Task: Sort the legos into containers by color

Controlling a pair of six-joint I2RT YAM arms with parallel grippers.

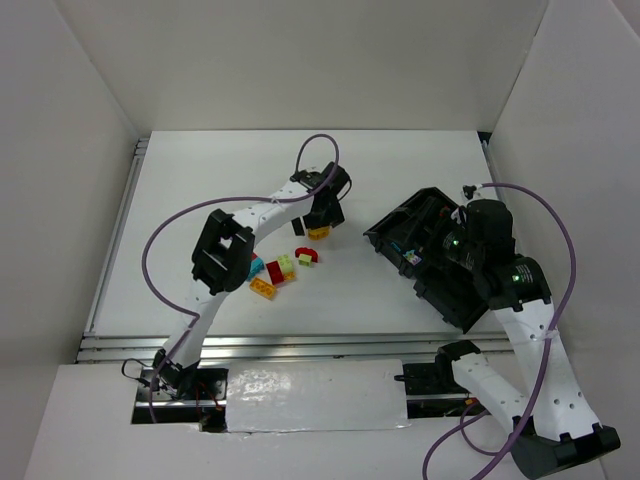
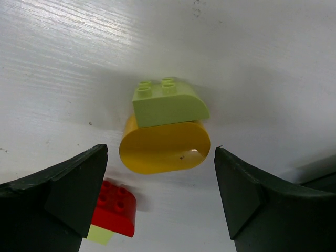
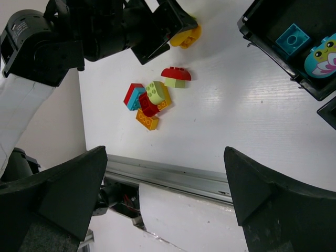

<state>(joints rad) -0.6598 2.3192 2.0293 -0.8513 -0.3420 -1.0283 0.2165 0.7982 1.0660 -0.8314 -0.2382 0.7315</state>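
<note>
left gripper [image 2: 160, 153] wide open over a yellow brick [image 2: 164, 147], holding nothing.
a lime green brick [image 2: 168, 102] touches the far side of the yellow brick on the white table [image 2: 262, 63]; i cannot tell if it sits on it or beside it. the two dark fingers [image 2: 58, 199] stand apart from the bricks, one on each side. a red brick [image 2: 116, 206] lies close by. a small pile of legos [image 1: 270, 275] in red, blue, green and orange lies nearer the arms. the right gripper [image 3: 165, 152] is wide open too, with nothing in it, near the black tray [image 3: 252, 26]. one blue brick [image 3: 292, 39] lies in a tray box, next to a blue piece with a face [image 3: 320, 55].
</note>
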